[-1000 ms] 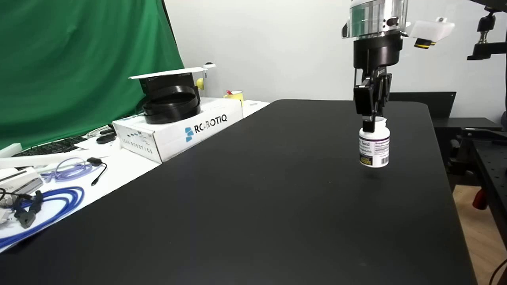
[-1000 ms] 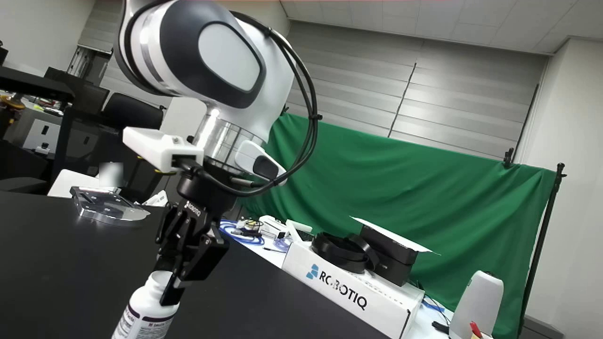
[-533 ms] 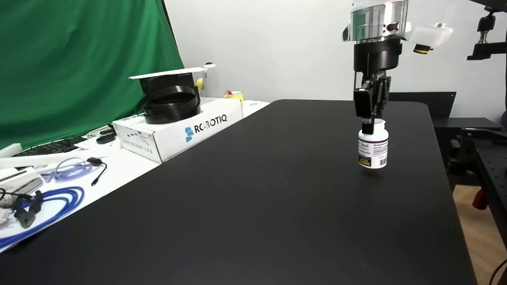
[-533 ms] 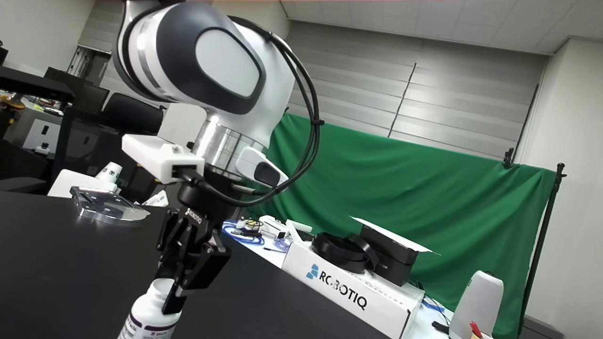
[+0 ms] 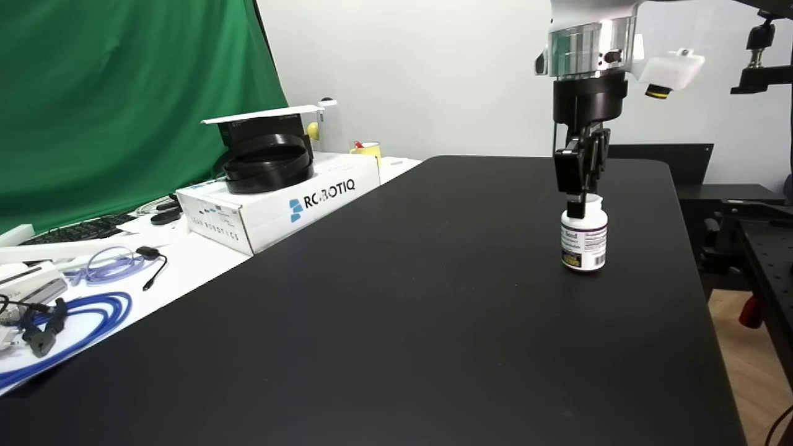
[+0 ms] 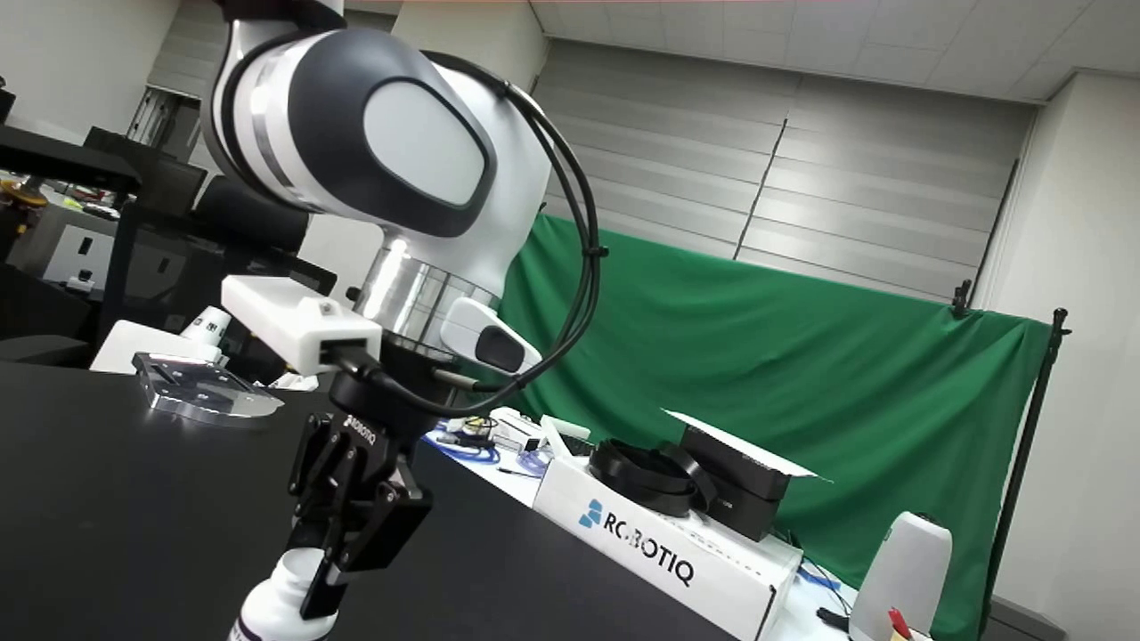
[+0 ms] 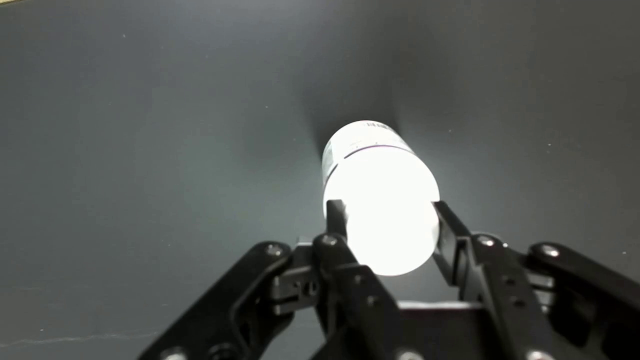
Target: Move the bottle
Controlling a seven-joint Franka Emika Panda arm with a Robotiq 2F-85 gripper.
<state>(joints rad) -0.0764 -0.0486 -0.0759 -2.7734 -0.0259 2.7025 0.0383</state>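
1. Wrist view, pose: The gripper (image 7: 392, 219) occupies the lower part of the frame, directed at the dark table (image 7: 150, 150). Its two fingers (image 7: 337, 215) are clamped on the upper part of the bottle (image 7: 380, 180), one on each side.
2. Wrist view, detail: This view shows both fingers clearly. The bottle's top is overexposed; part of a barcode is visible on the label (image 7: 362, 136).
3. Exterior view, pose: In an exterior view, the arm (image 5: 591, 49) hangs nearly vertical, right of centre, with the gripper pointing down. The bottle is upright at the fingertips, near the table's right-hand edge in the frame. Its base is at or just above the surface; contact cannot be determined.
4. Exterior view, detail: The same view shows the bottle from rim to base, including the label. It also shows a strip of wood-coloured floor (image 5: 737, 365) and a red item (image 5: 751, 313) beyond the table's edge.
5. Exterior view, pose: In an exterior view, cables (image 6: 588, 231) form a loop alongside the arm. The rounded link (image 6: 401, 142) is angled down from the upper left, and the gripper leans toward the lower left of the frame.
6. Exterior view, detail: The frame's lower edge cuts off the bottle; its neck and shoulder show at the fingers. A glossy plate (image 6: 205, 392) appears at the far part of the table.
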